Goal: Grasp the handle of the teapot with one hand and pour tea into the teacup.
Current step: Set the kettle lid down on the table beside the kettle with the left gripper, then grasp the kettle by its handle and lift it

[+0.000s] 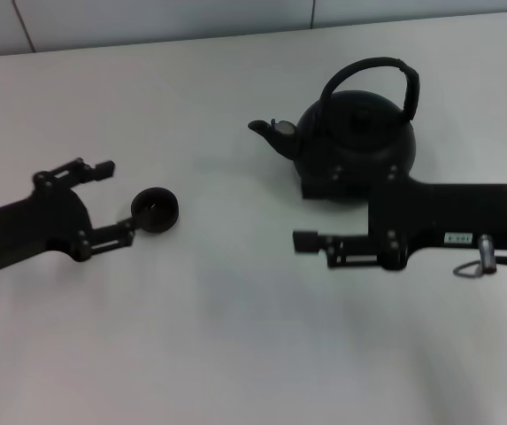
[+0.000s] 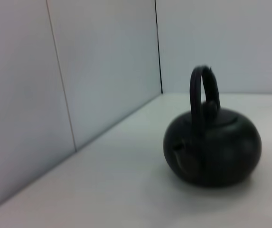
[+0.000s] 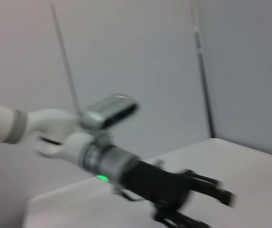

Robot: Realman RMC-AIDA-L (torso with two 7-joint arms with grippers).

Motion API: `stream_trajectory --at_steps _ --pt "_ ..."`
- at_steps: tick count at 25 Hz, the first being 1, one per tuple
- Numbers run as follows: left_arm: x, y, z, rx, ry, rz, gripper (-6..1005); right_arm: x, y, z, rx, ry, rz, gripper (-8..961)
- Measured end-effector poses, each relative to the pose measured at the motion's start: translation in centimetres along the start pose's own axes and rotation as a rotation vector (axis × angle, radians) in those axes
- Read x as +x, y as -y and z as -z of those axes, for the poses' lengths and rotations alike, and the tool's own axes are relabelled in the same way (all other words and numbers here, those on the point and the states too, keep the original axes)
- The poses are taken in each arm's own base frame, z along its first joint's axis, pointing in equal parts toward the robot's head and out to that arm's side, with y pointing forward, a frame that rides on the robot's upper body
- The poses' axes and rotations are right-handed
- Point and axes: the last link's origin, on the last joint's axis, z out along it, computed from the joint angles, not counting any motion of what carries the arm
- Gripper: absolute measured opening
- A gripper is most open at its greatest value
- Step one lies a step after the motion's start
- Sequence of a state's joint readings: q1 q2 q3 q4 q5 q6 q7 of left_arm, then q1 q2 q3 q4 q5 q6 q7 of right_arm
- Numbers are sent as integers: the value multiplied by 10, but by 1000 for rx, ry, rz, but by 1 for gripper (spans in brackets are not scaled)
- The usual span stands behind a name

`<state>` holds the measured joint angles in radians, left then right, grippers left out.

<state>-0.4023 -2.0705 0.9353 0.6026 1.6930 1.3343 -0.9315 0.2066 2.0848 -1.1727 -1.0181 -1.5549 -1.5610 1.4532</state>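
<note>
Held above the white table (image 1: 235,336), my 2 arms frame the tea set from either side. My left gripper (image 1: 120,202) sits low at my left, its 2 fingers spread wide apart, and the teacup (image 1: 155,211) stands just off the tip of the nearer finger (image 1: 111,237), close enough that I cannot tell whether they touch. The other finger (image 1: 89,170) points past the cup's far side without closing on it.

The teapot (image 1: 357,140) stands upright toward the back of the table, well apart from the cup, its stubby spout (image 1: 271,133) aimed toward my left. The handle (image 1: 386,75) arches over the lid, free of any grip. In the left wrist view the teapot (image 2: 212,147) sits alone near the corner where 2 wall panels (image 2: 102,61) meet, with the handle (image 2: 200,95) seen edge-on.

My right gripper (image 1: 311,217) is in front of the teapot and just below its base in the head view, pointing toward my left. Its 2 fingers stand apart, 1 (image 1: 324,241) stretched out over bare table and the other against the pot's dark base, holding nothing. The right wrist view catches my left gripper (image 3: 216,204) from across the table, fingers parted, blurred.
</note>
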Motion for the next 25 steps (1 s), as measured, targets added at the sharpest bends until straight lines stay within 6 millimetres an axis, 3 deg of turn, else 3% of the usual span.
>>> stream_trajectory --at_steps 8,14,25 --pt "5 7 10 73 -63 18 821 7 17 18 226 79 -23 721" --pt "3 11 9 98 -48 2 821 13 12 28 310 175 35 721" --pt "-4 25 7 180 15 -5 821 57 0 34 539 178 99 722"
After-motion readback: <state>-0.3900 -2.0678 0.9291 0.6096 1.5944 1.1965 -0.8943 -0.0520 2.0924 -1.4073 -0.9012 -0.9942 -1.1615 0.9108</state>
